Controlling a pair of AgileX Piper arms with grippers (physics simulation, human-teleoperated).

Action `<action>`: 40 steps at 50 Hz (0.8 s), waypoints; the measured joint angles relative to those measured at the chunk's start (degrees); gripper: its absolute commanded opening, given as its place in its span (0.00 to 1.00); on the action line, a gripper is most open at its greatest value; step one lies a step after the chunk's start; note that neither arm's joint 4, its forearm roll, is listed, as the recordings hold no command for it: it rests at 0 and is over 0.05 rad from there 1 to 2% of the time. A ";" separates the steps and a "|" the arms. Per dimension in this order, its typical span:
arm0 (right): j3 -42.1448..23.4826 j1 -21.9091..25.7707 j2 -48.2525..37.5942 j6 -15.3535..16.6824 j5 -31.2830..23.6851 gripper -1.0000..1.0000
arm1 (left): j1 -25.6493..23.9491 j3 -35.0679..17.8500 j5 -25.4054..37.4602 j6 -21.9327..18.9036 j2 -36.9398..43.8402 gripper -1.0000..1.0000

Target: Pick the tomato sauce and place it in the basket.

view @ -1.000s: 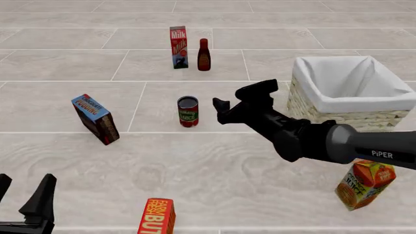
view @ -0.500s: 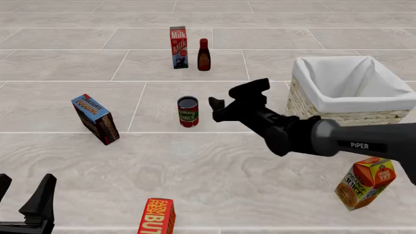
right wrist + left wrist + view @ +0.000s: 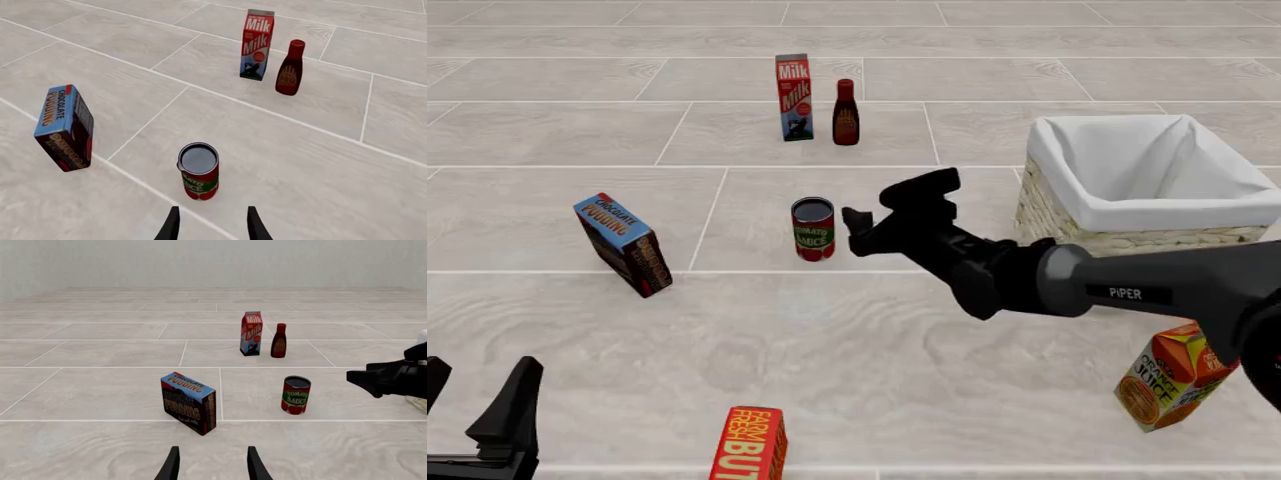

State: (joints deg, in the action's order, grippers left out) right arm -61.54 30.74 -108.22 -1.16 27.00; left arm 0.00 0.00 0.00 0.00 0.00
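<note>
A: Where is the tomato sauce [image 3: 813,228]?

B: The can stands upright on the table [image 3: 827,340], near the middle of the front view, with its dark top facing up and nothing touching it.

A: And the nearest gripper?

B: The right gripper [image 3: 888,205] hangs just to the right of the can, with a small gap between them. Its fingers are spread apart and hold nothing. In the right wrist view the can sits just ahead of the two fingertips [image 3: 173,226], roughly in line with the gap between them.

A: What about the basket [image 3: 1054,225]?

B: It sits to the right of the can, beyond the right arm, with its white lining folded over the rim. Nothing shows inside it.

A: And the other arm?

B: The left gripper [image 3: 481,420] rests at the lower left corner of the front view, well apart from the can, its fingers parted and empty.

A: Anything else on the table?

B: A pudding box [image 3: 623,244] stands tilted to the left of the can. A milk carton [image 3: 794,97] and a dark red bottle [image 3: 846,113] stand side by side farther back. A butter box [image 3: 749,444] lies at the near edge, and a juice carton [image 3: 1174,377] leans at the lower right.
</note>
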 measured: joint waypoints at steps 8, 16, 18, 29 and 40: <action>-1.52 0.21 -1.84 -0.03 0.07 1.00 | 0.00 0.00 0.00 0.00 0.00 1.00; -3.20 0.37 -3.75 0.19 0.17 1.00 | 0.00 0.00 0.00 0.00 0.00 1.00; -3.62 0.42 -4.22 0.27 0.15 1.00 | 0.00 0.00 0.00 0.00 0.00 1.00; -5.89 0.77 -6.46 0.43 -0.22 1.00 | 0.00 0.00 0.00 0.00 0.00 1.00; -7.81 1.22 -8.24 0.44 -0.86 1.00 | 0.00 0.00 0.00 0.00 0.00 1.00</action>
State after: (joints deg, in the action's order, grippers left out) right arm -69.35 31.95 -116.46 -0.71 26.13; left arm 0.00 0.00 0.00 0.00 0.00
